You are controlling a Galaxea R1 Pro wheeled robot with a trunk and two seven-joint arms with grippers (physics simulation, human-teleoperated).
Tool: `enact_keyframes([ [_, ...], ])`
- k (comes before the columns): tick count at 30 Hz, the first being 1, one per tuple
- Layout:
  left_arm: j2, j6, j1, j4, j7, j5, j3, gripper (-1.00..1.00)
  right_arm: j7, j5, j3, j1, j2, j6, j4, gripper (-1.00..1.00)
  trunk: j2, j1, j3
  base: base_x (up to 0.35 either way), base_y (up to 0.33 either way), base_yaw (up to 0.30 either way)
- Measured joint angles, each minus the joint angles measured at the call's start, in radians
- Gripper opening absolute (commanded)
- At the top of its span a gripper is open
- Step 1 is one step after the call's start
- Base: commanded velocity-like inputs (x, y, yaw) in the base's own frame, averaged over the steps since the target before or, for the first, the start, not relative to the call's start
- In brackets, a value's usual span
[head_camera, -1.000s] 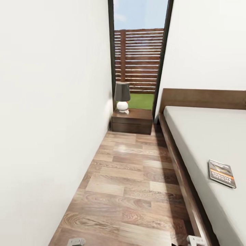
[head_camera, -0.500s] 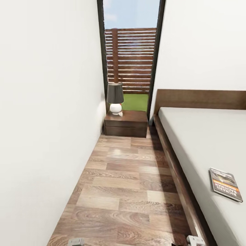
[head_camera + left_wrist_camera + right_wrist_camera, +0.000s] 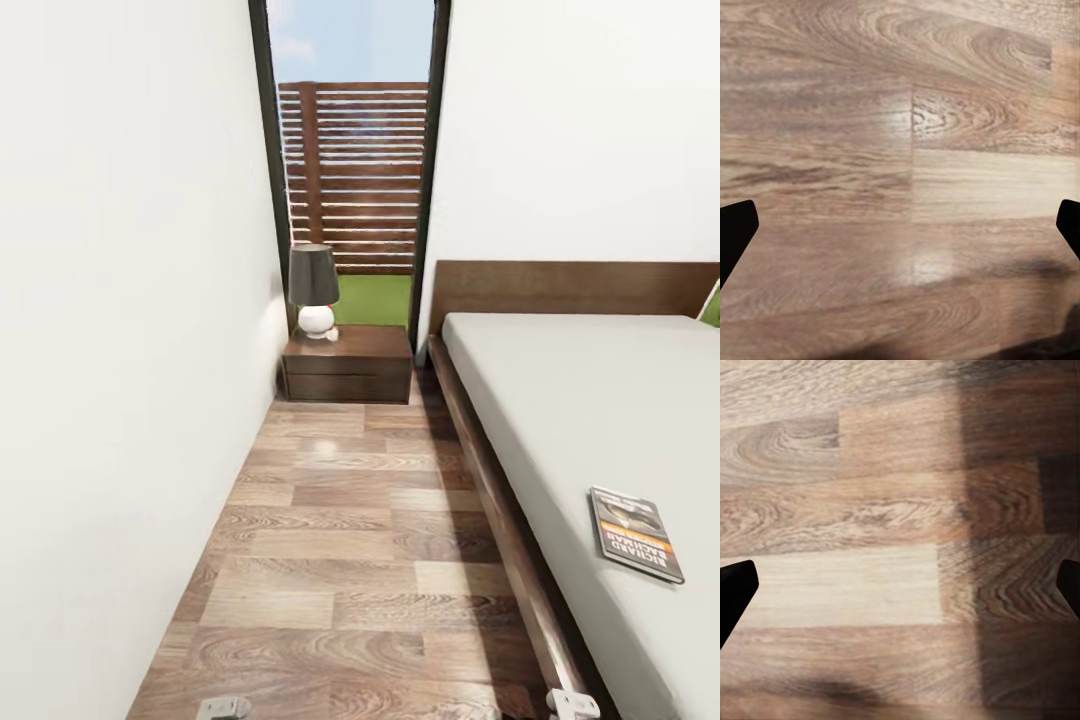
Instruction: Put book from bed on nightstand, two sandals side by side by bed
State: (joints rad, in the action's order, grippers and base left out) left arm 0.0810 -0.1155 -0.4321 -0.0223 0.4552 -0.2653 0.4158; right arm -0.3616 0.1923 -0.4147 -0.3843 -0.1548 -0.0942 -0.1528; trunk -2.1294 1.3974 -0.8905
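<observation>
- Book (image 3: pixel 636 533) lies on the bed (image 3: pixel 560 400), not yet moved.
- Nightstand (image 3: pixel 348 364) ahead holds a lamp (image 3: pixel 312 288).
- Left end effector (image 3: pixel 900 229) and right end effector (image 3: pixel 900 589) are spread wide, empty, over the floor (image 3: pixel 350 520).

A table lamp (image 3: pixel 313 288) sits in the upper middle of the head view, dark grey shade over a round white base. Right behind it, through the glass, a slatted brown wooden fence (image 3: pixel 355 175) runs across, a strip of green grass (image 3: pixel 372 299) below it and blue sky (image 3: pixel 350 40) above. At the far right edge, a sliver of something green (image 3: pixel 711 303), too little to identify.
</observation>
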Motion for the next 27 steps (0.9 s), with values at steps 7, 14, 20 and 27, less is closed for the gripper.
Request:
enact_keyframes([
  [7, 0.000, -0.001, 0.000, 0.000, 0.000, 0.000, 0.000, 1.00, 0.000, 0.000, 0.000, 0.000, 0.000, 0.000, 0.000, 1.00, 0.000, 0.000, 0.000, 0.106, 0.000, -0.013],
  [14, 0.000, -0.001, 0.000, 0.000, 0.000, 0.001, 0.000, 1.00, 0.000, 0.000, 0.000, 0.000, 0.000, 0.000, 0.000, 1.00, 0.000, -0.001, 0.000, 0.294, 0.008, -0.001],
  [20, 0.000, -0.001, 0.000, 0.000, 0.000, 0.001, 0.000, 1.00, 0.000, 0.000, 0.000, 0.000, 0.000, 0.000, 0.000, 1.00, 0.000, -0.001, 0.000, 0.314, 0.056, 0.000],
  [27, 0.000, -0.001, 0.000, 0.000, 0.000, 0.001, 0.000, 1.00, 0.000, 0.000, 0.000, 0.000, 0.000, 0.000, 0.000, 1.00, 0.000, -0.001, 0.000, 0.316, 0.072, 0.000],
])
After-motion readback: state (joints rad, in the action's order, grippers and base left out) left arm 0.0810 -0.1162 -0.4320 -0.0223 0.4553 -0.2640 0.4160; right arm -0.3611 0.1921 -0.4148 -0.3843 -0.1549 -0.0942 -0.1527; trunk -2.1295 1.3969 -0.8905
